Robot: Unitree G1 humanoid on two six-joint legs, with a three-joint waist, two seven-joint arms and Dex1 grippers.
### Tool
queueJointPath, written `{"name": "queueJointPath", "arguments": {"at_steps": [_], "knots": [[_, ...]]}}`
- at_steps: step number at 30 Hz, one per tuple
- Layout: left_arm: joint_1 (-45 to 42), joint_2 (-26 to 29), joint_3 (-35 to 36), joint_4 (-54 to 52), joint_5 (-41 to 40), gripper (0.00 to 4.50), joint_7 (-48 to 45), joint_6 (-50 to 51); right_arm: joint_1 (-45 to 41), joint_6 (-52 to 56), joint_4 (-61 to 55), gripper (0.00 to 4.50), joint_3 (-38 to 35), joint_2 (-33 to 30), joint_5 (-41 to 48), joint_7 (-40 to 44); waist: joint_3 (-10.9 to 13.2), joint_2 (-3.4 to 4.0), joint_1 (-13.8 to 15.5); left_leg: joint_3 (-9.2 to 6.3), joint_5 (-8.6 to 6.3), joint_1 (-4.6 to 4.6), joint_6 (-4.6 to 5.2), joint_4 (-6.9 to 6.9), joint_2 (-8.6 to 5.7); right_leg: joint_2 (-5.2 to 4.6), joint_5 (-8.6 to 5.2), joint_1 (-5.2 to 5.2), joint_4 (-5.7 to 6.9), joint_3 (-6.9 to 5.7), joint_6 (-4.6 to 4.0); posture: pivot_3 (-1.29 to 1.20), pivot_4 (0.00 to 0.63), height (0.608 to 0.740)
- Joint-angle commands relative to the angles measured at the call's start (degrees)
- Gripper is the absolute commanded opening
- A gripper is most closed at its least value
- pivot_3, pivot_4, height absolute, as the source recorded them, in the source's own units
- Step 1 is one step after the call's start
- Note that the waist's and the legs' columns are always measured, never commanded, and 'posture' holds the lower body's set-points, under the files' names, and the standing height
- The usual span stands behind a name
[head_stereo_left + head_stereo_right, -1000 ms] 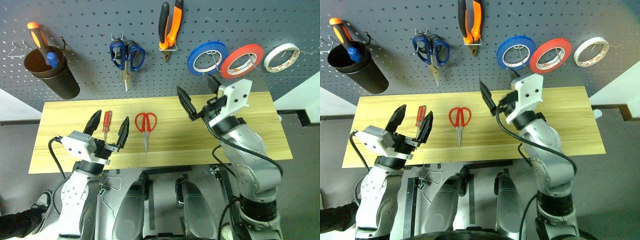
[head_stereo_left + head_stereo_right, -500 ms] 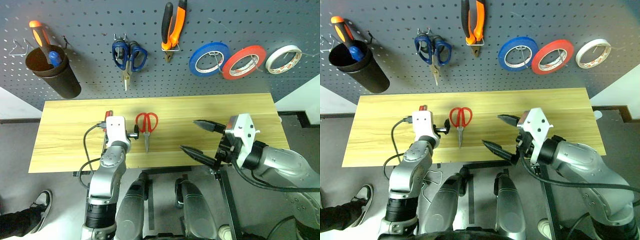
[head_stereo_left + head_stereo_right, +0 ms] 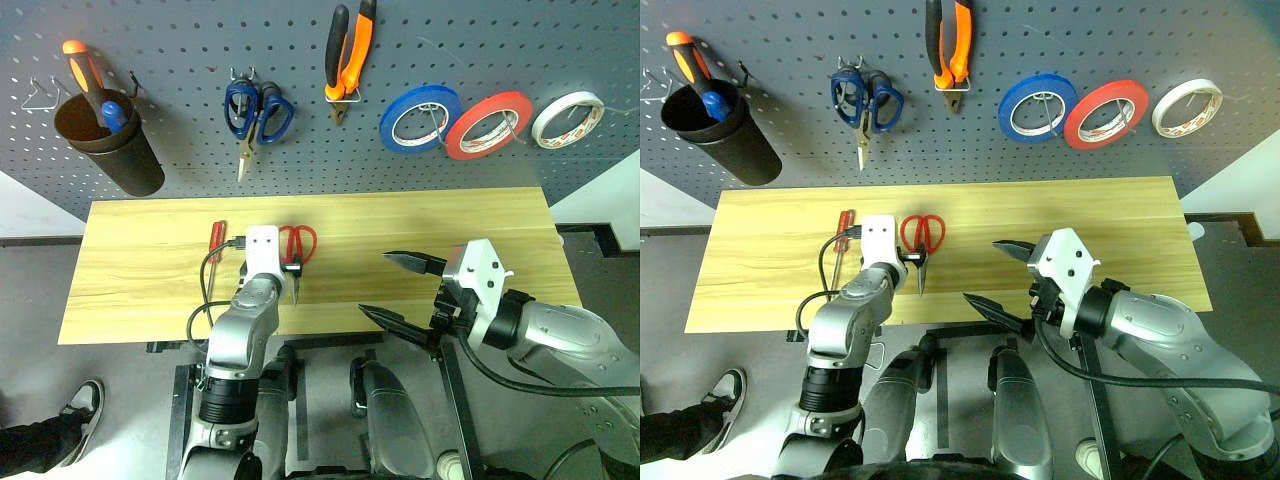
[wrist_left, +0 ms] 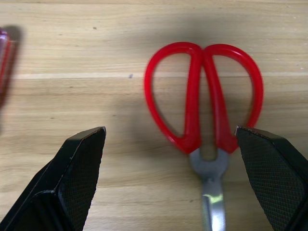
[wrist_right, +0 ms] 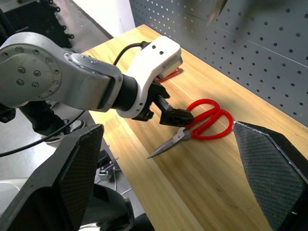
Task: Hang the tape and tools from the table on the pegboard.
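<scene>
- The left gripper [image 4: 171, 168], fingers spread wide, hovers over the red scissors [image 4: 204, 96] lying flat on the table [image 3: 140, 270].
- The right gripper [image 3: 395, 288] is spread, holding nothing, at the table's front edge.

Red scissors [image 3: 294, 247] and screwdriver [image 3: 215, 240] lie on table [image 3: 140, 270].

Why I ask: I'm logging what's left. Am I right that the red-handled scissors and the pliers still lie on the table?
Not quite: the left eye view shows the pliers already hanging on the pegboard. The red-handled scissors do lie on the table.
</scene>
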Motion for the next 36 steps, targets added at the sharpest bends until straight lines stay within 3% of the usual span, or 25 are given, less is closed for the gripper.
{"name": "queueJointPath", "arguments": {"at_steps": [1,14,36], "knots": [[-0.1,-1.1,-0.7,1.5,0.2,4.50,-0.2,1.2,0.8,-1.1,-3.5,4.48,-0.9,-0.7,0.9,0.0,0.0,0.00,0.0,0.00,0.00,0.00,0.00,0.00,0.00,0.00,0.00,0.00,0.01,0.00,0.00,0.00,0.372,0.703],[-3.0,-0.9,0.7,7.2,-0.4,4.50,-1.4,2.4,1.4,-1.0,-4.4,4.48,-1.0,-0.6,0.9,-1.4,0.0,0.00,0.0,-0.02,-0.02,0.00,0.03,0.15,0.00,-0.02,0.01,0.05,0.06,0.00,0.01,0.00,0.379,0.703],[-7.6,-0.7,0.9,12.6,2.0,4.50,-0.1,13.3,-0.6,-1.4,-4.1,4.48,0.3,-0.1,0.2,-3.3,0.0,0.00,0.0,-0.07,-0.11,0.09,0.17,0.66,0.00,-0.03,0.09,0.35,0.08,0.00,0.15,0.01,0.371,0.703]]}}
